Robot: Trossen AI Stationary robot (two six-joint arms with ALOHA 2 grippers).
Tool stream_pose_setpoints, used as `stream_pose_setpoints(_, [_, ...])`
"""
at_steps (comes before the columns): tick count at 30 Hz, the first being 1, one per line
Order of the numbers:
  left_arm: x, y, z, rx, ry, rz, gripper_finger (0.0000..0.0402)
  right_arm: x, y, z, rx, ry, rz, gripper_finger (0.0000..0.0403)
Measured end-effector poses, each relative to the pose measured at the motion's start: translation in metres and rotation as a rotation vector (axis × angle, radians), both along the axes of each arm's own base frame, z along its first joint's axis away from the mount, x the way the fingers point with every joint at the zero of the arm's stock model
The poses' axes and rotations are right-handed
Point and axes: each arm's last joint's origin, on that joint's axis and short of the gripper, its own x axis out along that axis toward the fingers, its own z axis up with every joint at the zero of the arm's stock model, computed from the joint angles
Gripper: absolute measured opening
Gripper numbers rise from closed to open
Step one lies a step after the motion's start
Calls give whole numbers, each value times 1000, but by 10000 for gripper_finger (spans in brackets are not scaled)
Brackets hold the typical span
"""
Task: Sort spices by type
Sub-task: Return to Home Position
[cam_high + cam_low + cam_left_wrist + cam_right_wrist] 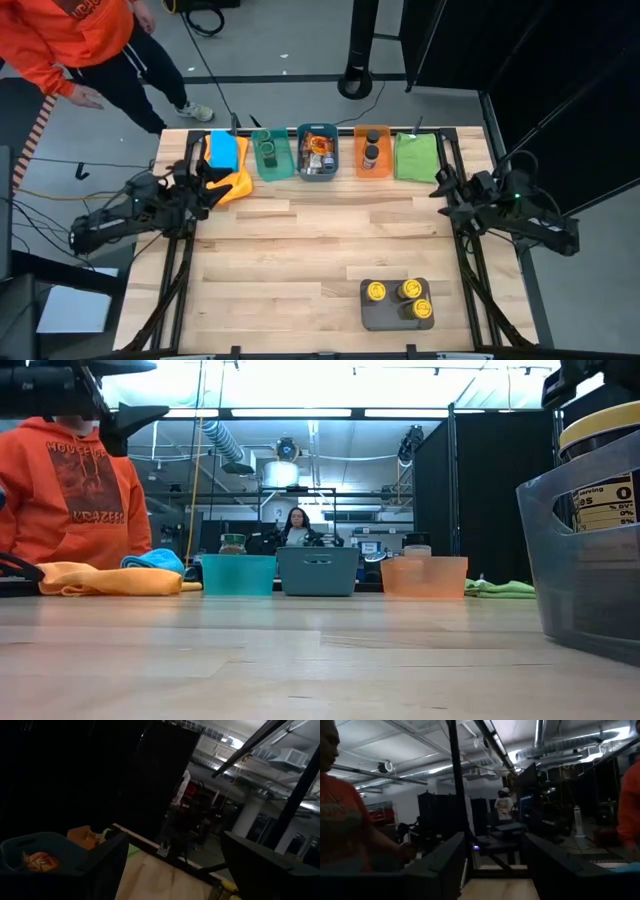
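now — three yellow-lid jars sit in grey tray | beyond tray, leftward: left gripper released, empty, beside yellow cloth | beyond tray, rightward: right gripper released | risk — homing left arm snags cloth, jolts teal bin

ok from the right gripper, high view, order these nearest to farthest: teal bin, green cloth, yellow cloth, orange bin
From the right gripper:
1. Green cloth, right end of the row.
2. Orange bin, next leftward.
3. Teal bin, left of centre.
4. Yellow cloth, far left.
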Motion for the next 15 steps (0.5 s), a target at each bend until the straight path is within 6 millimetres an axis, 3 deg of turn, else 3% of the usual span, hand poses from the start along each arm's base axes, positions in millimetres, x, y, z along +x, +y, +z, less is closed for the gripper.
stream_pose_setpoints(15, [21, -9, -51, 11, -11, -63, 321, 12, -3, -28, -30, 45, -3, 207])
